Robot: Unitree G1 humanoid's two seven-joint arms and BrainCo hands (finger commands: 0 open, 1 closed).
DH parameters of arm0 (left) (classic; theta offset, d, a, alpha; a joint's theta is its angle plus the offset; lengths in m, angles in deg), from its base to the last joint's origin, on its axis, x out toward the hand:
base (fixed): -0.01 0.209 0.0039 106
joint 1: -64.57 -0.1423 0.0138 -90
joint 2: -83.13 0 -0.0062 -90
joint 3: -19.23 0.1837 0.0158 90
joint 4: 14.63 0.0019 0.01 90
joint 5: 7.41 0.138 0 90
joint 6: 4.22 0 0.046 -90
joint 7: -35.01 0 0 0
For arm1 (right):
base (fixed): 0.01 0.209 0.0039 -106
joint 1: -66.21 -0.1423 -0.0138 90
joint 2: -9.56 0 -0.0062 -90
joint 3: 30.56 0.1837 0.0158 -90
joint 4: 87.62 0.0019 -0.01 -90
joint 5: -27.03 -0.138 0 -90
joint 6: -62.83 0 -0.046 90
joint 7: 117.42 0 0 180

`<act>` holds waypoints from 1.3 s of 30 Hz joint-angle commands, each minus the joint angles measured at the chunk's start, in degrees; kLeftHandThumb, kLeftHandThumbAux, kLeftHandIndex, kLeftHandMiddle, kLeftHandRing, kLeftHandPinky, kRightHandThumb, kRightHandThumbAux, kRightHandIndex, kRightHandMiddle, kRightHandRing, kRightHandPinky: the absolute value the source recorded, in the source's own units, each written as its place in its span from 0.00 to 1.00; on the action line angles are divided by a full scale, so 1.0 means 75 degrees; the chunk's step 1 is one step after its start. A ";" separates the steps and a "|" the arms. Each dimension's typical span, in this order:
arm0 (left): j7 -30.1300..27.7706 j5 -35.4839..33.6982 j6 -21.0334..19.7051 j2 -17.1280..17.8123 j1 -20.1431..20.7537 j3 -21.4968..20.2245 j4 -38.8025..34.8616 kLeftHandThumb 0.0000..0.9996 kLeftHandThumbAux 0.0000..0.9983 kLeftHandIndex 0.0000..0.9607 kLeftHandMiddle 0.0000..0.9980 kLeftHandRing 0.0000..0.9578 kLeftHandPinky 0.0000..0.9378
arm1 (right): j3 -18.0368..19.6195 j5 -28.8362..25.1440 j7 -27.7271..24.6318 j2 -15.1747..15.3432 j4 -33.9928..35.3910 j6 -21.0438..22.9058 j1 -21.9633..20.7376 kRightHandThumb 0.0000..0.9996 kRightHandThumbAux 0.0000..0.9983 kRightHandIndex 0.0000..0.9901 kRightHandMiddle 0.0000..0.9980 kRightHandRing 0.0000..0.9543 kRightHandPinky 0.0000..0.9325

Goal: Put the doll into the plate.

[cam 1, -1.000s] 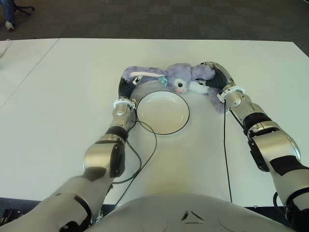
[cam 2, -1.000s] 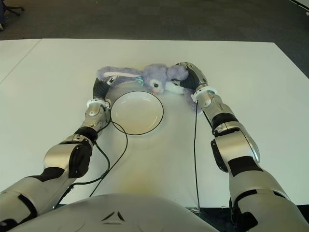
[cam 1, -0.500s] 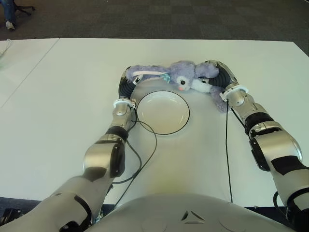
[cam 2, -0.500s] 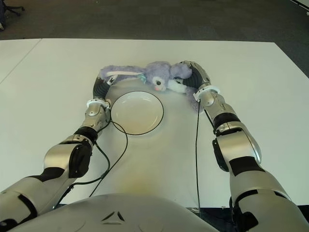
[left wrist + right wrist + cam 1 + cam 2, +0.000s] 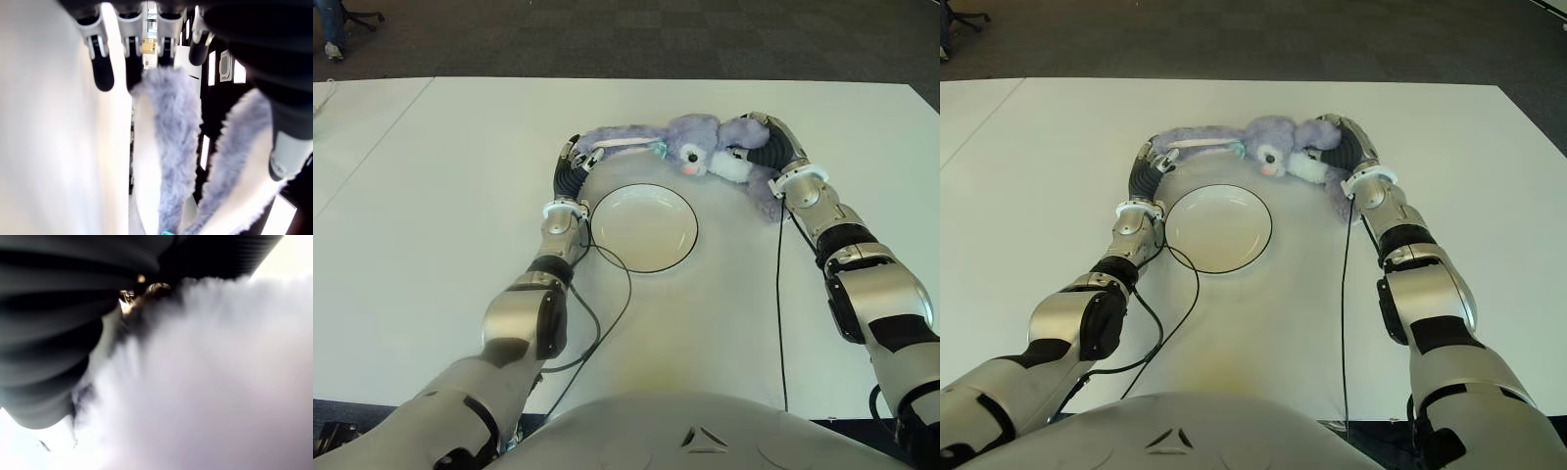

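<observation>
Purple plush doll (image 5: 705, 155) hangs at the plate's (image 5: 643, 227) twelve o'clock, my right hand (image 5: 773, 147) clasping its body, left hand's (image 5: 573, 162) fingers (image 5: 103, 73) loose beside an ear; next my right hand lets go of it and rises away.

A white table (image 5: 431, 196) stands on dark grey carpet tiles (image 5: 636, 39) under even light.

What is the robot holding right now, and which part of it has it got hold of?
The purple plush bunny. The right hand clasps its body; the left hand is at the tips of its long ears, fingers open. The plate holds nothing.
</observation>
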 commanded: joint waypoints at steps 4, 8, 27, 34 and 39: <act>0.0107 -0.0017 -0.0850 -0.0202 -0.0905 -0.0013 0.0672 0.00 0.59 0.13 0.23 0.26 0.28 | 0.0242 -0.0120 0.0269 0.0070 0.0663 -0.0207 -0.0157 0.72 0.71 0.44 0.87 0.92 0.94; 0.0093 -0.0027 -0.0833 -0.0200 -0.0918 -0.0026 0.0677 0.00 0.57 0.13 0.24 0.27 0.29 | 0.0302 -0.0065 0.0530 0.0020 0.1042 -0.0288 -0.0041 0.72 0.71 0.44 0.88 0.93 0.96; 0.0022 -0.0040 -0.0773 -0.0224 -0.0905 -0.0011 0.0668 0.00 0.58 0.12 0.23 0.26 0.27 | 0.0388 0.0060 0.0712 0.0196 0.2142 -0.0387 0.0192 0.72 0.71 0.44 0.88 0.92 0.95; 0.0052 0.0006 -0.0719 -0.0213 -0.0920 0.0020 0.0668 0.00 0.57 0.13 0.23 0.26 0.26 | 0.0419 0.0091 0.0760 0.0235 0.2511 -0.0435 0.0247 0.72 0.71 0.44 0.88 0.93 0.96; 0.0048 0.0043 -0.0724 -0.0200 -0.0919 0.0061 0.0669 0.00 0.57 0.13 0.22 0.25 0.27 | 0.0471 0.0080 0.0776 0.0183 0.2937 -0.0407 0.0326 0.72 0.71 0.45 0.88 0.93 0.96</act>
